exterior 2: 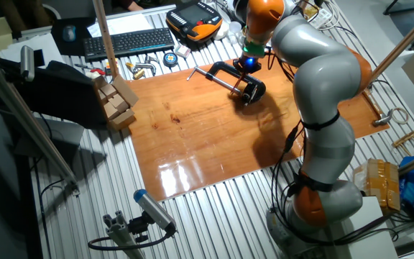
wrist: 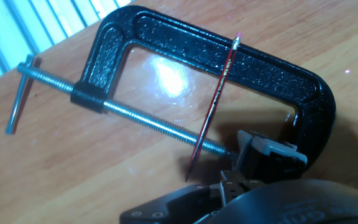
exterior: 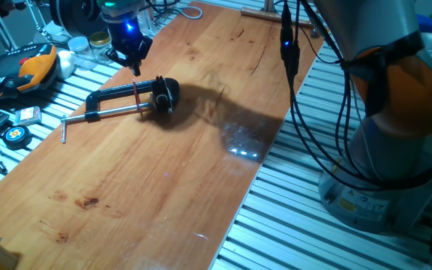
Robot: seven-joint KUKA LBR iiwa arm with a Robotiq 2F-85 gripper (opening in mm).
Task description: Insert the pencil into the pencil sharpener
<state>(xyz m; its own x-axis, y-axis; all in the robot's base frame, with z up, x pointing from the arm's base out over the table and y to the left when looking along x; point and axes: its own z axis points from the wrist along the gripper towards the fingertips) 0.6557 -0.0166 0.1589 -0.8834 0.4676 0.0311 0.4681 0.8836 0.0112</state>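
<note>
A thin red pencil (wrist: 213, 106) lies slantwise across the clamp's (wrist: 185, 46) pebbled black C-frame and threaded silver screw rod (wrist: 148, 118) on the glossy wooden bench (exterior: 163, 180). The pincer (exterior: 131, 54) hovers just above; its grip is empty.

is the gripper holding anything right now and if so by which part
No: the pencil lies slantwise under the gripper, across the clamp, not gripped.

We see a wooden desk (exterior: 163, 172) set on a ribbed metal bench (exterior: 276, 225). On the wood lies a black C-clamp (exterior: 130, 96), flat, silver screw rod (wrist: 148, 119) pointing outward. A thin red pencil (wrist: 213, 106) lies slanted across the clamp's frame and rod.
</note>
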